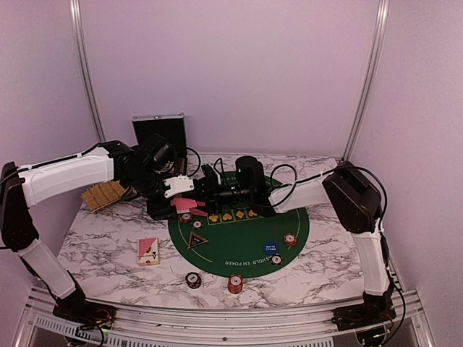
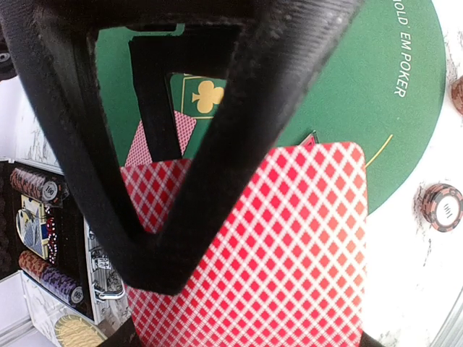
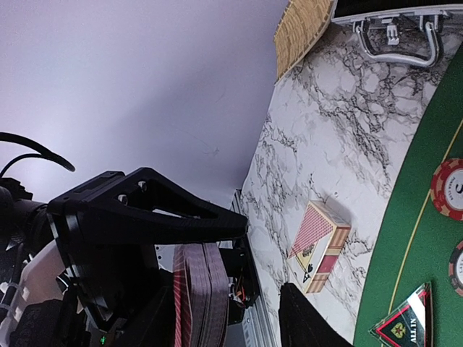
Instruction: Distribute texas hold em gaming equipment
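Top view: the left gripper [image 1: 182, 196] pinches red-backed cards [image 1: 185, 205] at the green mat's [image 1: 246, 233] 10 o'clock edge. The right gripper [image 1: 208, 189] is just beside them.

Left wrist: the mat reads "HOLD' EM POKER". Chips [image 2: 40, 189] lie in the case [image 2: 14, 217] at 8 o'clock.

Right wrist: its jaws stand apart, with the cards' edge between them. The triangle button [image 3: 405, 327] at 5 o'clock says "ALL IN".

The marble-patterned table [image 1: 108, 238] carries a round green mat [image 1: 239, 242] at its middle. Left of the mat, just off its edge, a card box [image 1: 148, 251] lies flat on the marble. Toward the front edge stand two chip stacks, a dark stack [image 1: 193, 279] and a red stack [image 1: 235, 283], both just outside the mat's rim. At the back left sits an open case [image 1: 159, 134], with a tan woven piece [image 1: 101, 194] beside it.
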Controlling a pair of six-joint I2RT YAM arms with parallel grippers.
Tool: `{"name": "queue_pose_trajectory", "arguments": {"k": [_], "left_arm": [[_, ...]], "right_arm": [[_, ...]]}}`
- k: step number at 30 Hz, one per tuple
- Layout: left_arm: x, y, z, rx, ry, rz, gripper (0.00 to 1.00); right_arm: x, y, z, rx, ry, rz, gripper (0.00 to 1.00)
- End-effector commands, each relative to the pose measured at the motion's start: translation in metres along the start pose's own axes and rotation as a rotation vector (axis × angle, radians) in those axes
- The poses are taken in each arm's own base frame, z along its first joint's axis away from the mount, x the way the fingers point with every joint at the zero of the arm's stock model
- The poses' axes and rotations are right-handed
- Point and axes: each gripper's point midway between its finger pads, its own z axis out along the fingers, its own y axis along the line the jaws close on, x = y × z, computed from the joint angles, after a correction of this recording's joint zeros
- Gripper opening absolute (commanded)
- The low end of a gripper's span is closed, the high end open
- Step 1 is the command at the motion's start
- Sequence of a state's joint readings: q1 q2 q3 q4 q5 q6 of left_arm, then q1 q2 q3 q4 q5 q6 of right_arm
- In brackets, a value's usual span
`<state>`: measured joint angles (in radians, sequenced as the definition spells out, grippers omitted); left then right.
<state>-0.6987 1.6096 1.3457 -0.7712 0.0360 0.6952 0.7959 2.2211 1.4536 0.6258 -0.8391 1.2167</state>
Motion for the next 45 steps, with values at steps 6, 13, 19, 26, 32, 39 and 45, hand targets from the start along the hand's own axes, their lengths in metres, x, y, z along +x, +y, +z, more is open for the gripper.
{"name": "queue_pose_trajectory", "arguments": {"k": [6, 13, 19, 26, 32, 39, 45], "left_arm": [[-0.007, 0.004, -0.012, -0.018, -0.027, 0.004, 0.0], [-0.006, 0.004, -0.011, -0.021, -0.022, 0.005, 0.0], [-0.006, 0.004, -0.011, -0.022, -0.021, 0.004, 0.0], [-0.006, 0.005, -0.011, -0.024, -0.018, 0.008, 0.0], [-0.006, 0.005, -0.01, -0.021, -0.019, 0.006, 0.0], [-0.007, 0.005, -0.01, -0.023, -0.019, 0.005, 0.0], [-0.006, 0.005, -0.011, -0.026, -0.018, 0.007, 0.0]], "right_arm": [[-0.002, 0.022, -0.017, -0.004, -0.011, -0.04, 0.41], [0.008, 0.031, -0.02, -0.011, 0.001, -0.047, 0.37], [0.013, 0.031, -0.02, -0.009, 0.014, -0.037, 0.28], [0.018, 0.028, -0.024, 0.014, 0.027, -0.031, 0.13], [0.015, 0.031, -0.031, 0.038, 0.019, -0.044, 0.02], [0.01, 0.032, -0.04, 0.062, 0.007, -0.059, 0.0], [0.007, 0.029, -0.054, 0.079, -0.009, -0.047, 0.0]]}}
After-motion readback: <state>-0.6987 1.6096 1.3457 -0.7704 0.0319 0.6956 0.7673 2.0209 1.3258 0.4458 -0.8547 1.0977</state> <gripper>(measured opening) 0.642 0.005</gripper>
